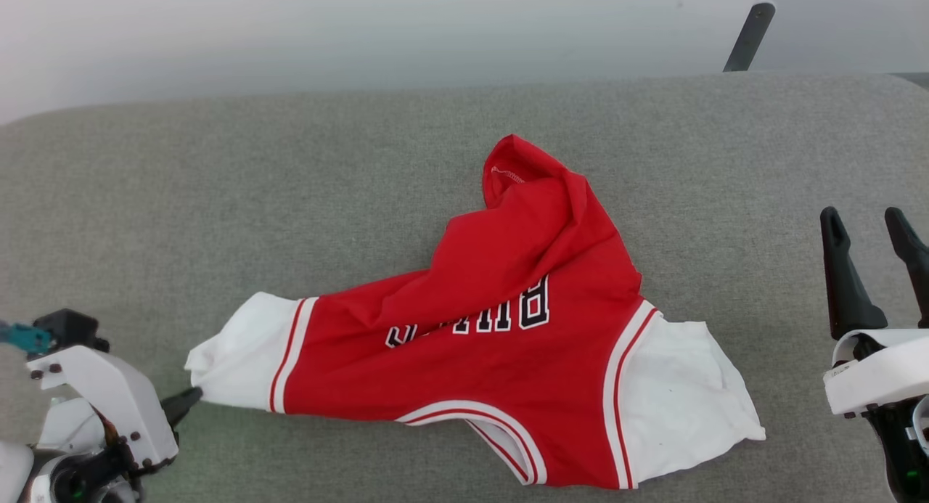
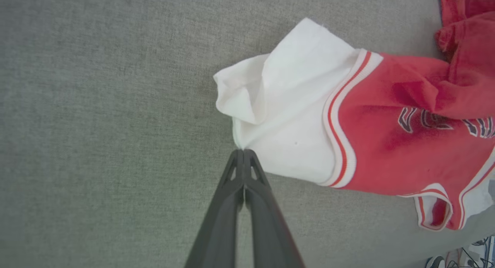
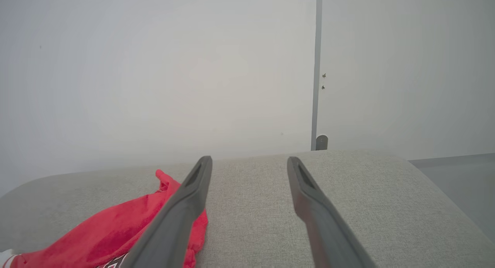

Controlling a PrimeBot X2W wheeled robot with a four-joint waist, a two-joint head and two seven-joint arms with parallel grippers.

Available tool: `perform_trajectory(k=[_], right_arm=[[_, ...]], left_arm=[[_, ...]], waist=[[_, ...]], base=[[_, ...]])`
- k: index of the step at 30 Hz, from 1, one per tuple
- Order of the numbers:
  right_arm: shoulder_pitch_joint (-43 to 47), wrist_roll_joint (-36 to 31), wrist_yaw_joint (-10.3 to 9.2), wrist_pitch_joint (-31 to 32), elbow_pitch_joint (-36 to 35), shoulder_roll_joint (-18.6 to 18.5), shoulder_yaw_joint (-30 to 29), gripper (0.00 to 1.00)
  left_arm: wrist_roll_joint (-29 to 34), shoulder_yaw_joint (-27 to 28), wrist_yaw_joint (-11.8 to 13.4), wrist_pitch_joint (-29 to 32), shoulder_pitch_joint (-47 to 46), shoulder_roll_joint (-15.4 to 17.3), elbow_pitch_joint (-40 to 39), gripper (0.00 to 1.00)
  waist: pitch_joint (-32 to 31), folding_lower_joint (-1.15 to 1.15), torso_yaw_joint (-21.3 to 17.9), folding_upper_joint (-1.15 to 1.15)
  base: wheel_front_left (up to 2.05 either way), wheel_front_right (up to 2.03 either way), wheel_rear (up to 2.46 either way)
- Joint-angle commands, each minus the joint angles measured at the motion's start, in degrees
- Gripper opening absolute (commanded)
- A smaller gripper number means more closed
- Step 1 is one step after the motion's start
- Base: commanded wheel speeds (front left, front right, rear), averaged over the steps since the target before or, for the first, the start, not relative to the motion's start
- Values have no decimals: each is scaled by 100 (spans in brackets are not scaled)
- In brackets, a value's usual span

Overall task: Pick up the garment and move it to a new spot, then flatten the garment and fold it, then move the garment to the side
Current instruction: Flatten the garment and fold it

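The garment [image 1: 501, 358] sprawls midway across the grey padded surface [image 1: 218, 198], neckline toward six o'clock. Its red body is heaped back toward twelve, so the lettering is half buried. At eight o'clock the left gripper [image 2: 243, 154] has its fingers pressed together on the very corner of a white sleeve [image 2: 278, 117] (a thin bite, by the look of it). The right gripper [image 1: 867, 223] hangs at three o'clock, fingers spread wide, holding nothing. Any brisk pull could slip that corner free. It could also drag the heap without smoothing it, since only one side is held.
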Motion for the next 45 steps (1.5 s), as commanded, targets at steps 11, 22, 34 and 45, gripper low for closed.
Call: perform_trajectory(k=[11,22,34,45], right_arm=[[168,-6,0,-33,-84,-80,-7,100],[392,16,0,-42,-80,-83,-39,100],[419,32,0,-3,-226,-50,-118,100],[248,73,0,-92,-263,6,-95,100]], left_arm=[[179,49,-127,-422,444,36,-778,100],[433,168,36,-694,996,262,-1286,100],[261,158,-104,-586,772,246,-784,100],[154,118,86,-329,567,197,-583,100]], waist=[[-296,0,17,0],[-540,0,-56,0],[-415,0,-266,0],[169,0,-480,0]], base=[[0,0,0],[0,0,0],[0,0,0],[0,0,0]])
